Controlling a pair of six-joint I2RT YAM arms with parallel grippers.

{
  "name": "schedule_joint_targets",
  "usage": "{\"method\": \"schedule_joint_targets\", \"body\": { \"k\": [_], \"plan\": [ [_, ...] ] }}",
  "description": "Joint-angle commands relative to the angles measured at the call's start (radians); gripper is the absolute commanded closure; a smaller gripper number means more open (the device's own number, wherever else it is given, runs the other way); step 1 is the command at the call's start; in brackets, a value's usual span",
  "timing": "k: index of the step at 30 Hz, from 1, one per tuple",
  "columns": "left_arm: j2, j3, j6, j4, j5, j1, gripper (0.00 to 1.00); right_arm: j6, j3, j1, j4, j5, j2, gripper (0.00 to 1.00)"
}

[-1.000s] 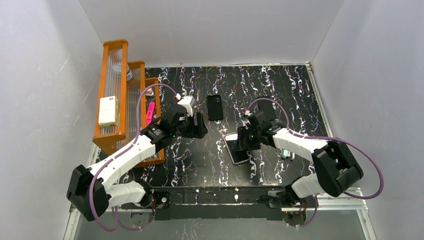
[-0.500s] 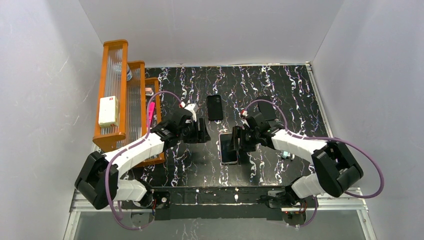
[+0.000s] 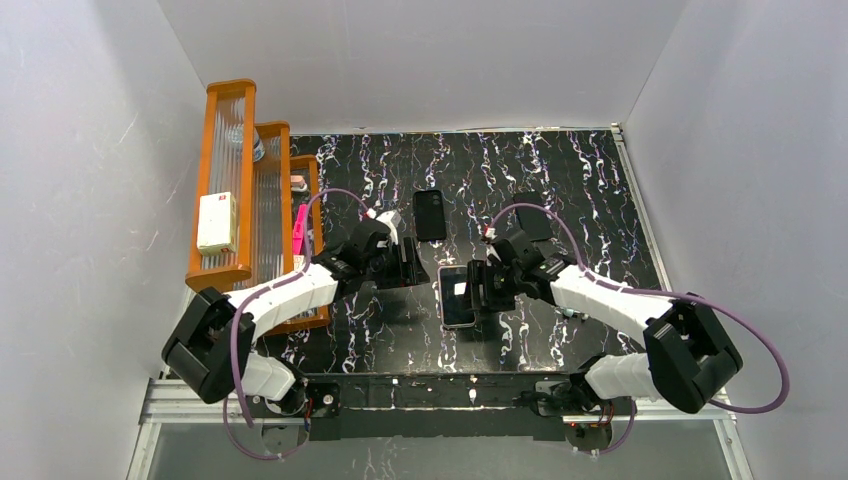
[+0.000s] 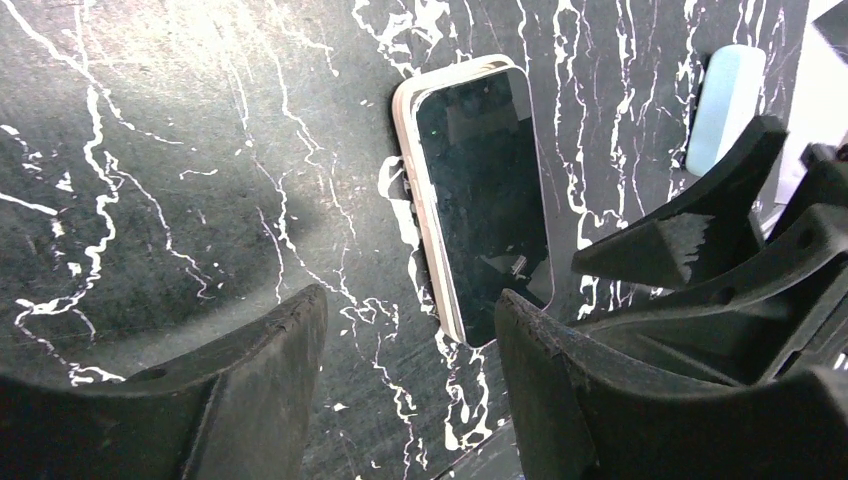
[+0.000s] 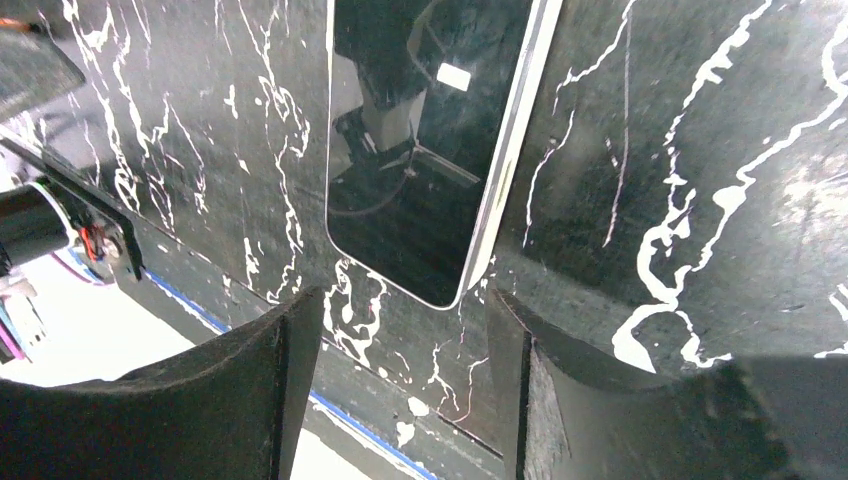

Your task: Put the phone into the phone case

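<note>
Flanking the phone (image 3: 458,296), screen-up within the phone case (image 4: 407,125) mid-desk (image 3: 570,190): left pincer (image 3: 408,265) and right pincer (image 3: 482,286), both spread, empty. Best to press corners evenly, seating the rim.

Top cam: fixed and high, above and behind the arm bases. It looks down and forward over the whole table (image 3: 560,180), far off.
Left wrist cam: low, close to the tabletop, looking down between the fingers of the left gripper (image 4: 410,310), toward the right arm's side.
Right wrist cam: closer yet, steep down between the fingers of the right gripper (image 5: 400,300), with the table's front edge at lower left.
Overlap: all three see the phone (image 3: 458,295) in the phone case (image 4: 403,110), mid-table.
</note>
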Motion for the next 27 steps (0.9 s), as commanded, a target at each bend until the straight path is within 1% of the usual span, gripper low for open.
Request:
{"method": "schedule_joint_targets", "body": {
  "k": [1,4,8,12,15,18,20,23,27],
  "plan": [
    [0.018,-0.016,-0.028,0.052,0.035,0.003,0.41,0.005,0.007,0.036,-0.049,0.015,0.014,0.32],
    [0.031,-0.023,-0.043,0.076,0.05,0.003,0.41,-0.001,0.013,0.06,-0.061,0.04,0.034,0.3],
    [0.039,-0.028,-0.049,0.087,0.055,0.002,0.41,-0.011,0.024,0.089,-0.072,0.073,0.059,0.22],
    [0.049,-0.03,-0.051,0.089,0.058,0.003,0.42,-0.006,0.028,0.126,-0.083,0.148,0.085,0.22],
    [0.061,-0.029,-0.058,0.098,0.054,0.002,0.42,0.002,0.028,0.154,-0.078,0.199,0.086,0.25],
    [0.089,-0.016,-0.08,0.101,0.026,0.002,0.46,0.005,0.027,0.173,-0.067,0.233,0.095,0.3],
    [0.124,0.016,-0.081,0.102,0.014,0.003,0.48,0.009,0.025,0.182,-0.063,0.247,0.102,0.32],
    [0.188,0.066,-0.086,0.113,-0.005,0.003,0.5,0.021,0.032,0.208,-0.075,0.309,0.108,0.33],
    [0.266,0.11,-0.116,0.181,-0.006,0.002,0.53,0.035,0.027,0.235,-0.076,0.377,0.104,0.37]
  ]
}}
